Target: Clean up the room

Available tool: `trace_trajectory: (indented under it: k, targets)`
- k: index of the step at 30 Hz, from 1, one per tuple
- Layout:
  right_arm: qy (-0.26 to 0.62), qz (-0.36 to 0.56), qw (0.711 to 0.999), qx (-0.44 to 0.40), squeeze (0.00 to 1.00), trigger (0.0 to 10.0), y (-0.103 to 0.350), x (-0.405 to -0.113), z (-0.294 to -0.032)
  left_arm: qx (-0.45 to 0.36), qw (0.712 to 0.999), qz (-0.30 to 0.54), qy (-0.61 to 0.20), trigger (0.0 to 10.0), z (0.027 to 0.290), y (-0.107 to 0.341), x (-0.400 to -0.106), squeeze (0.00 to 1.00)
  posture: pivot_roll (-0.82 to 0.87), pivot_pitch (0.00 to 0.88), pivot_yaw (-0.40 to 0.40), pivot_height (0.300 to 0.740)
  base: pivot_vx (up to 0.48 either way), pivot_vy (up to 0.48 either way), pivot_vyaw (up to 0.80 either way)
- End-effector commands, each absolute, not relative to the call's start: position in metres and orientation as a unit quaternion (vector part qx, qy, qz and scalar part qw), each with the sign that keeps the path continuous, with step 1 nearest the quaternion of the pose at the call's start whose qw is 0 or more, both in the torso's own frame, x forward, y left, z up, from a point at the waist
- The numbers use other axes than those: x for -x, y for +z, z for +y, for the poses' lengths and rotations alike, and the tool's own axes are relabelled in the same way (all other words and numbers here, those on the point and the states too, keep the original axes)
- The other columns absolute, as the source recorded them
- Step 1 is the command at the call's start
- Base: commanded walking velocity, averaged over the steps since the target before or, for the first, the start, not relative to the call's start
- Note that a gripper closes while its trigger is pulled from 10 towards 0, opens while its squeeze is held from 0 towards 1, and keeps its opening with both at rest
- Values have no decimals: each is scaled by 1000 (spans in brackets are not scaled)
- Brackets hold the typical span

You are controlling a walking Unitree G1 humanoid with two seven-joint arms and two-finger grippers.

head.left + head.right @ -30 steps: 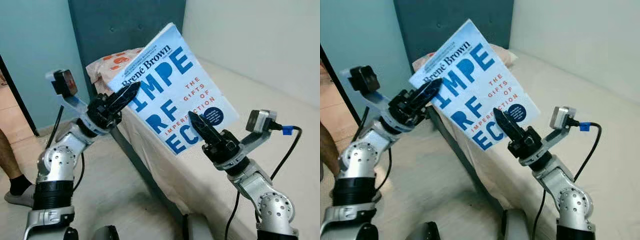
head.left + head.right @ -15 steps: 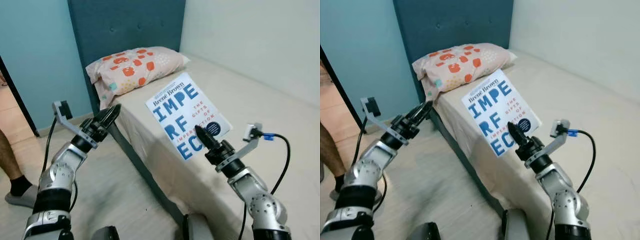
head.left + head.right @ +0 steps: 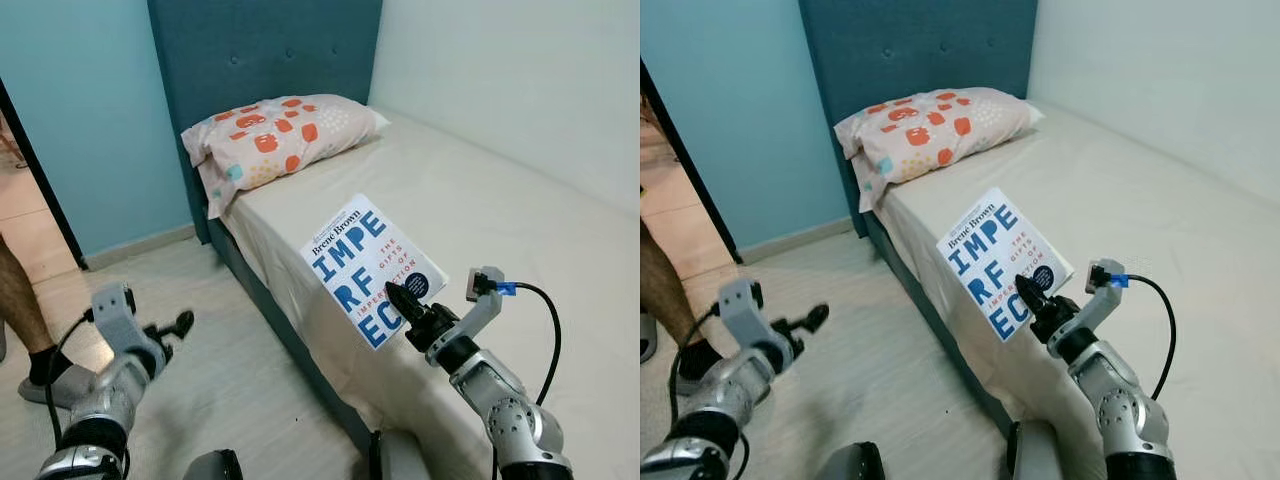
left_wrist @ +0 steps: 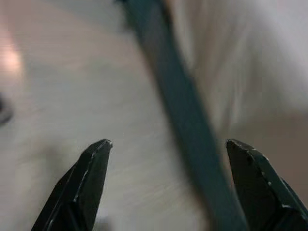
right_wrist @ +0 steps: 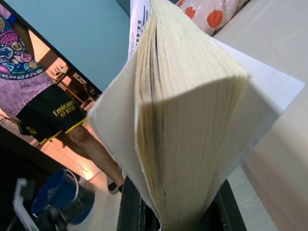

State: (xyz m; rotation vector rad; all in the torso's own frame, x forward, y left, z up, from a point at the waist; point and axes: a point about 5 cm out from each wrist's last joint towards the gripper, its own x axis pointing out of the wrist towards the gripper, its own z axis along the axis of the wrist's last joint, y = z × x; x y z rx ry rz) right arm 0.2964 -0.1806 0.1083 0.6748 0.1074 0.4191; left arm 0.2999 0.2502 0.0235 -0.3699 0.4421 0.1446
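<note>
A white paperback book (image 3: 368, 266) with large blue letters on its cover is held over the near edge of the bed (image 3: 500, 210). My right gripper (image 3: 400, 300) is shut on the book's lower corner; the right wrist view looks along the fanned page edges (image 5: 185, 120). My left gripper (image 3: 172, 327) hangs low over the floor to the left of the bed, open with nothing between its fingers (image 4: 89, 180).
A pillow (image 3: 280, 135) with orange patterns lies at the head of the bed against the dark teal headboard (image 3: 260, 50). A person's leg (image 3: 25, 310) in a dark sock stands at the left by the doorway. The bed's dark side rail (image 3: 290, 345) runs between the arms.
The left gripper let go of the book and dropped down to the left over the floor. The right gripper carried the book down and away toward the mattress.
</note>
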Motion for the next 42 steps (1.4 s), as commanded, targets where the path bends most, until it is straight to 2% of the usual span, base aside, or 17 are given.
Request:
trace_trajectory:
  k: [1,8,14,25,42]
  targets:
    - [202,26,924,-323,0,0,115,-300,-184,158,951,253,82,10000,247,8,-288,0,-28,3,-18,570,0,0,0]
    - [197,27,925,-324,0,0,112,-301,-184,130,938,308,95,10000,239,-16,-269,0,-31,0,-19,594,0,0,0]
    - [162,67,928,-329,0,0,83,-297,-190,108,913,374,119,10000,239,-40,-241,0,-36,0,-16,619,-160,0,0]
    - [154,76,929,-328,0,0,76,-292,-193,73,908,396,120,10000,246,-51,-222,0,-31,0,-18,648,-87,0,0]
    - [121,139,930,-317,0,0,35,-280,-198,31,881,462,97,10000,236,-76,-183,0,-24,0,-18,717,0,0,0]
